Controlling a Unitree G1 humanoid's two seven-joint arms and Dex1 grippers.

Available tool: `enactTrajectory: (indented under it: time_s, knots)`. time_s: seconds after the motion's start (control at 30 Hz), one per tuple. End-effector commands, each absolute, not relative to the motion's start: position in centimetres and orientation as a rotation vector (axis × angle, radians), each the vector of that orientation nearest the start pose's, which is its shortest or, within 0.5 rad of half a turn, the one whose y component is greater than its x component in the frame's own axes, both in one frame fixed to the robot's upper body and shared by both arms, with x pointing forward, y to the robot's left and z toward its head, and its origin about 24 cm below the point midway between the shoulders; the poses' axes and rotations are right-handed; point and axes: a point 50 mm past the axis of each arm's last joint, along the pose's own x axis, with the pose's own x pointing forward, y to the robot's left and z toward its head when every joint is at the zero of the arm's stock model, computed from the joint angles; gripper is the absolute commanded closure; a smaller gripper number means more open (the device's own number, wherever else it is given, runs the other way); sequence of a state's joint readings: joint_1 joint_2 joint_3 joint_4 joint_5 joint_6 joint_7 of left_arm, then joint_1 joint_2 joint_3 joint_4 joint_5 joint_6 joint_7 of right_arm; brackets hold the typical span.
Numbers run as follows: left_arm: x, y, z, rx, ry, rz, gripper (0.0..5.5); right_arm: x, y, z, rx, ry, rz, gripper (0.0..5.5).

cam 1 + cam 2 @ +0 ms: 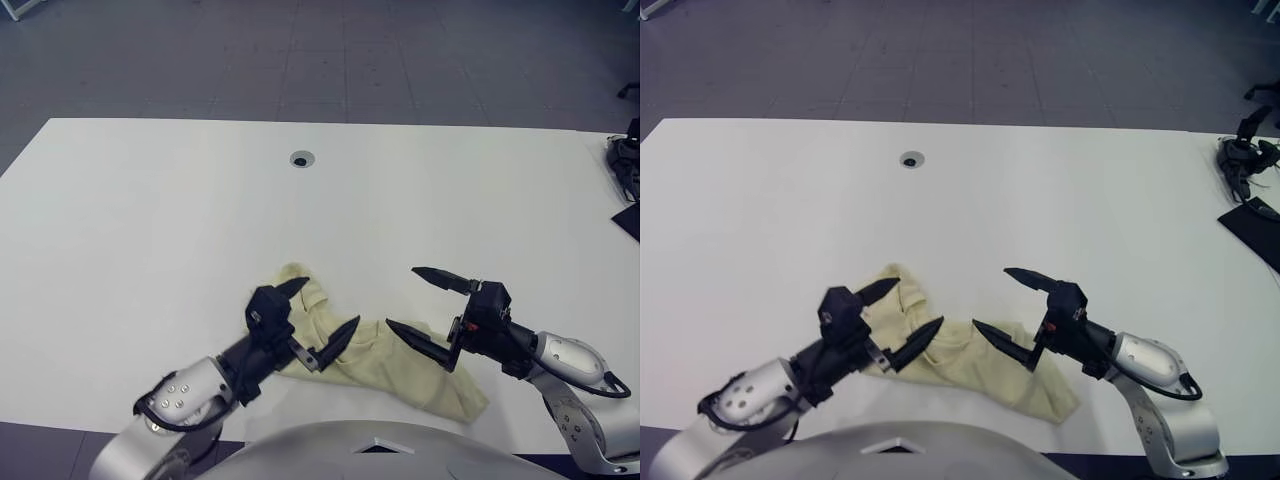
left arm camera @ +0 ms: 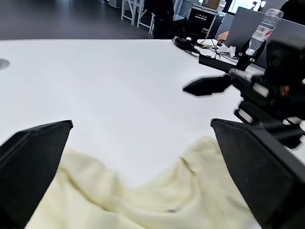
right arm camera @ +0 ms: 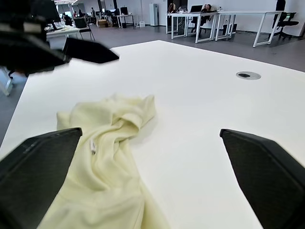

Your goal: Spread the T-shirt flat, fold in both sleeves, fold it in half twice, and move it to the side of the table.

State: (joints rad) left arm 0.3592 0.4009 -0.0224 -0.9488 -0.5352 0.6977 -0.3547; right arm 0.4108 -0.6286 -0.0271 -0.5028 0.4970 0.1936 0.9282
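White table stretches wide under both arms, with grey floor behind it. On the left, the left gripper hovers over the left end of the T-shirt, its fingers spread apart and holding nothing. The pale yellow T-shirt lies crumpled in a heap close to the near edge of the table. On the right, the right gripper is spread wide too and empty, above the cloth. I think a pinch into this heap may catch several layers together, so the shirt would not open flat. A pull toward the robot may drag it over the edge.
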Motion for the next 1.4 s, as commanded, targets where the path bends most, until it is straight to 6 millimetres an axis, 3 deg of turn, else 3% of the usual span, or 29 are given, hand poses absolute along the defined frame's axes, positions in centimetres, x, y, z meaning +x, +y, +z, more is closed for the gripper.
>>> enactTrajectory:
  time_s: [0.03, 0.13, 0.23, 0.37, 0.7, 1.13, 1.4]
  knots:
    - [19.1, 16.5, 12.3, 0.117, 0.081, -0.519, 0.1, 15.3, -18.6, 6.5, -0.176, 0.277, 1.115, 0.3]
    - [20.8, 16.3, 11.2, 0.206, 0.019, -0.432, 0.1, 15.7, -18.6, 5.5, -0.295, 0.314, 1.145, 0.69]
    - [21.2, 15.6, 10.2, 0.324, -0.049, -0.373, 0.1, 16.1, -18.5, 5.1, -0.366, 0.326, 1.175, 1.2]
    - [21.2, 15.3, 9.9, 0.3, -0.11, -0.321, 0.1, 16.4, -18.2, 5.3, -0.391, 0.311, 1.199, 1.82]
    - [20.3, 14.5, 7.2, 0.306, -0.047, -0.343, 0.1, 16.5, -18.1, 5.7, -0.475, 0.282, 1.223, 3.47]
    - [19.7, 14.1, 6.3, 0.284, -0.011, -0.353, 0.1, 15.9, -18.0, 5.0, -0.619, 0.295, 1.247, 5.43]
    - [19.5, 13.9, 5.9, 0.247, 0.011, -0.35, 0.1, 16.1, -17.6, 5.4, -0.599, 0.259, 1.23, 5.48]
